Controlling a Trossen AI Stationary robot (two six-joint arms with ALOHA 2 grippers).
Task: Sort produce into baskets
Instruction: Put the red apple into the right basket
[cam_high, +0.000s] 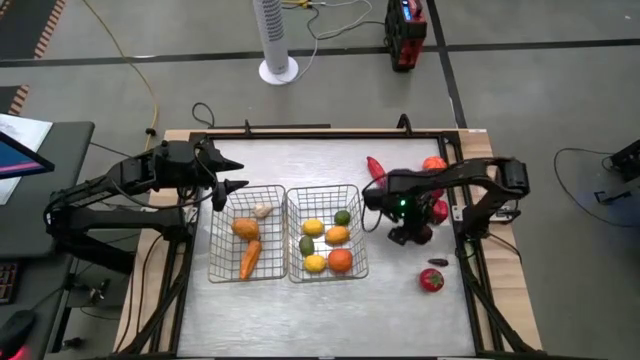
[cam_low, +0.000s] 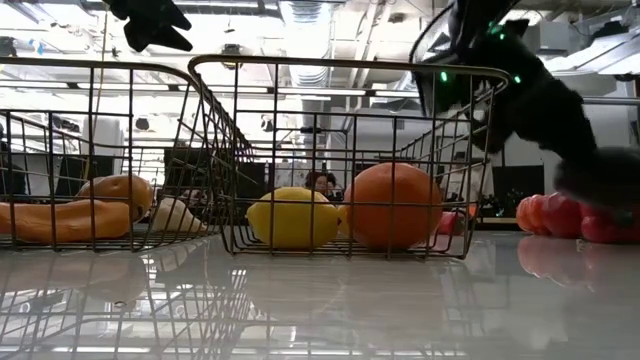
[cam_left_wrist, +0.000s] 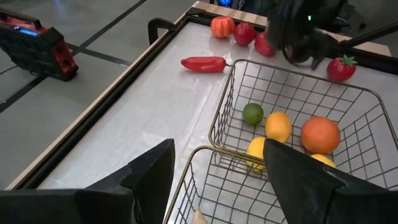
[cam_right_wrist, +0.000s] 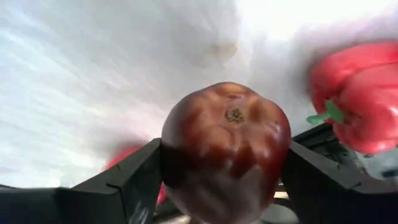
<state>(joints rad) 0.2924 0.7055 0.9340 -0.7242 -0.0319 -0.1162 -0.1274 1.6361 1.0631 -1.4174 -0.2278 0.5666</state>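
Observation:
Two wire baskets stand side by side mid-table. The left basket (cam_high: 247, 245) holds a carrot, an orange-brown potato and a whitish bulb. The right basket (cam_high: 326, 245) holds yellow, green and orange round pieces. My right gripper (cam_high: 410, 228) is right of the baskets, among red produce, shut on a dark red round fruit (cam_right_wrist: 225, 149). A red pepper (cam_right_wrist: 357, 93) lies just beside it. My left gripper (cam_high: 228, 175) hangs open and empty above the left basket's far edge; it also shows in the left wrist view (cam_left_wrist: 217, 186). My right gripper pinches the dark red round fruit between its two fingers, one on each opposite side (cam_right_wrist: 174, 163). The fingers come from above, pointing down. The fruit's stem dimple (cam_right_wrist: 234, 115) faces the wrist camera. The fruit is clear of the table.
A long red pepper (cam_high: 375, 167) and an orange-red piece (cam_high: 433, 163) lie beyond the right gripper. More red pieces (cam_high: 438, 210) lie beside it. A strawberry-like piece (cam_high: 431, 279) lies nearer the front. Bare tabletop lies in front of the baskets and at far left.

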